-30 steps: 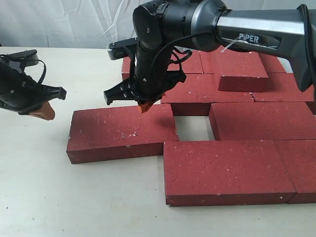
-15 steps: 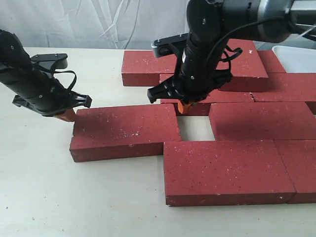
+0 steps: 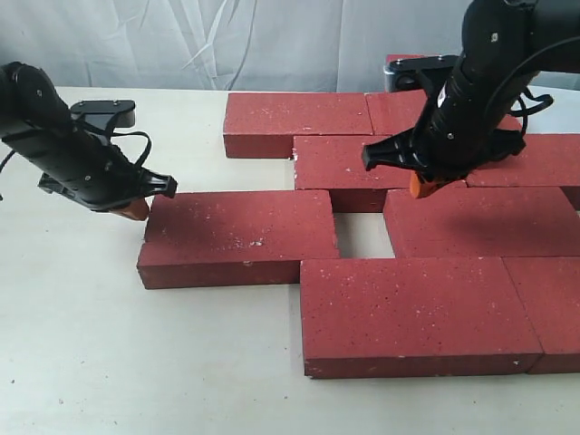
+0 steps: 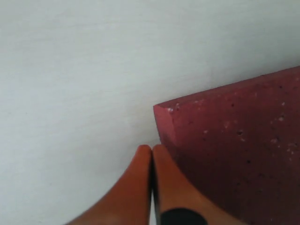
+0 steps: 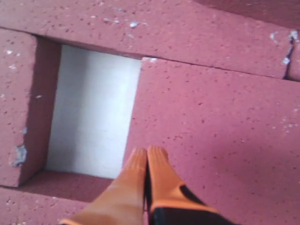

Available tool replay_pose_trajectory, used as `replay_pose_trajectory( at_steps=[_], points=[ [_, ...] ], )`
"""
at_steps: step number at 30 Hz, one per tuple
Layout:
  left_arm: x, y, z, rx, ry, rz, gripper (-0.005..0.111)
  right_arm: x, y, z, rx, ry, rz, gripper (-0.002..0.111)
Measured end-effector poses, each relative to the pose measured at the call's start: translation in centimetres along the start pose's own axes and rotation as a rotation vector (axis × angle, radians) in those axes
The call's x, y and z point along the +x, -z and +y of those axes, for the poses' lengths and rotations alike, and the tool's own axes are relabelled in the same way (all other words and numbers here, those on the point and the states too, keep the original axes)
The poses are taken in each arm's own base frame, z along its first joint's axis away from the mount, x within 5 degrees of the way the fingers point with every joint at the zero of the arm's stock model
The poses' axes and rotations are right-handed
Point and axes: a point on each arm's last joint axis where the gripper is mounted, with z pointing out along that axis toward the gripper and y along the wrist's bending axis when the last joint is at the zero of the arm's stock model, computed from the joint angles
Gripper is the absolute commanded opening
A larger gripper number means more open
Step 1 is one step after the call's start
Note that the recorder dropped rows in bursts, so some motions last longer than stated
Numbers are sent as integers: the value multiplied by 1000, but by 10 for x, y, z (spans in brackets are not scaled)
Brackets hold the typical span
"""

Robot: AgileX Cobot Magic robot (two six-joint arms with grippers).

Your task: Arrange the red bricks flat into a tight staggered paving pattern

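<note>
Left gripper (image 3: 134, 209), jaws shut together, sits against the end of the loose brick (image 3: 234, 234). Right gripper (image 3: 420, 186), jaws likewise together, hangs above the laid bricks (image 3: 471, 222).

Nothing readable is showing: no lettering, brand, number or sign on the red bricks (image 3: 231, 237) or the desk (image 3: 91, 362).

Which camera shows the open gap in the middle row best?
The right wrist view: the gap fills much of the frame, with bricks on every side and the closed right gripper beside it. The exterior view shows it small; the left wrist view misses it.
</note>
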Motion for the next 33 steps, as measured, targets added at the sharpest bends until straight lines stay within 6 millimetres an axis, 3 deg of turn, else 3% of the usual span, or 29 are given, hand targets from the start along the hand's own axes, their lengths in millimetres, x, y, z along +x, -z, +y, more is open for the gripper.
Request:
replay_pose_trajectory(
  at_steps=[9, 17, 33],
  points=[
    [4, -5, 1, 7, 0, 57, 0, -3, 2, -2, -26, -23, -28, -1],
    [7, -14, -18, 41, -5, 63, 0, -3, 2, -2, -27, -18, -30, -1],
    [1, -16, -33, 126, 52, -12, 0, -3, 2, -2, -30, -18, -30, -1]
  ],
)
